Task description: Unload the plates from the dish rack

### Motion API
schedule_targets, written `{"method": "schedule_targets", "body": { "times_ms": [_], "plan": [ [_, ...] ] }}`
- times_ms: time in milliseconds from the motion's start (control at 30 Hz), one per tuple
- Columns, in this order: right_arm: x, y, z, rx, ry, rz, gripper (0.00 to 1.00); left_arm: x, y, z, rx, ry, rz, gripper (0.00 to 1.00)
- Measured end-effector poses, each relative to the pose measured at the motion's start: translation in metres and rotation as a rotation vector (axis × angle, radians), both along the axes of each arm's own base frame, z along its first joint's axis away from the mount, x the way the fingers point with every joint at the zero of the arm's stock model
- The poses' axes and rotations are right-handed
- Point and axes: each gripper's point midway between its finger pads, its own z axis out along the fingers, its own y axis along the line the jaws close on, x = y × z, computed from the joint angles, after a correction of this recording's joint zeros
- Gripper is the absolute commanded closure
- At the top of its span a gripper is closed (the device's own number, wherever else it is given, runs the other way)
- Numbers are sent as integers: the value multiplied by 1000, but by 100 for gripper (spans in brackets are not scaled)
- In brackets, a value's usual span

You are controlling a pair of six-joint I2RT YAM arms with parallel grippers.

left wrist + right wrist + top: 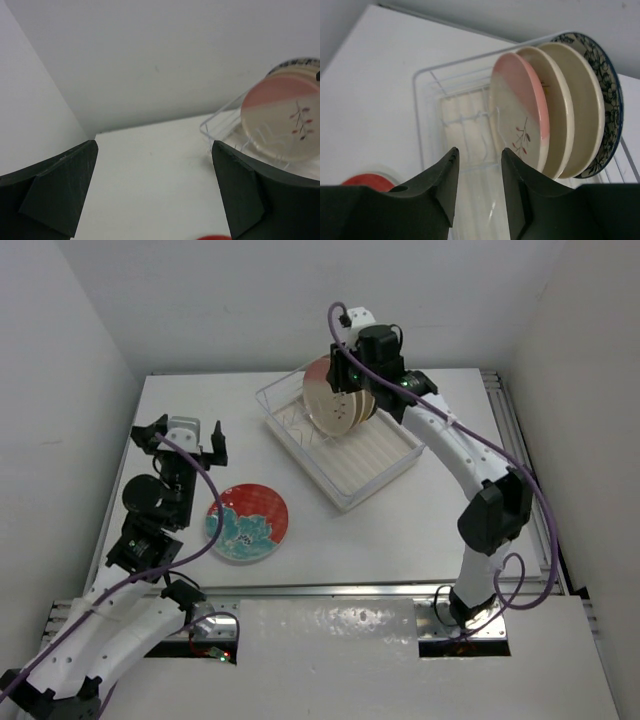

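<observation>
Right wrist view: the right fingers (440,192), narrowly parted and empty, line up on the front pink-and-cream plate (517,115), which stands upright with its rim offered in the dish rack (462,107). Wide apart, the left fingers (60,190) hold nothing near the red-and-teal plate (246,523) on the worktop (400,530).

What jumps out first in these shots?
The red-and-teal plate lying flat on the table, near the open left pincer, stands out first. Then come four plates standing on edge in the white rack, the pink-and-cream one in front and the blue-flowered one at the back, with the open right pincer just short of them.
</observation>
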Motion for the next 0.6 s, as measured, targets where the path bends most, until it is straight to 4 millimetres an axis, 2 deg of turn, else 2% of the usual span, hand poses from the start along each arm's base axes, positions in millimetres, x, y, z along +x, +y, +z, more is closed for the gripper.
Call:
{"method": "schedule_targets", "body": {
  "times_ms": [100, 233, 367, 467, 600],
  "plan": [
    [12, 1, -36, -90, 30, -30, 65, 3, 2, -26, 31, 67, 20, 4],
    [31, 4, -73, -191, 56, -48, 67, 4, 3, -43, 49, 116, 30, 3],
    [52, 1, -90, -257, 52, -83, 66, 4, 4, -43, 44, 116, 33, 3],
    [55, -6, -97, -285, 63, -98, 66, 4, 4, -43, 43, 117, 38, 2],
    [54, -9, -87, -279, 43, -100, 65, 4, 4, -43, 44, 119, 39, 2]
  ]
}}
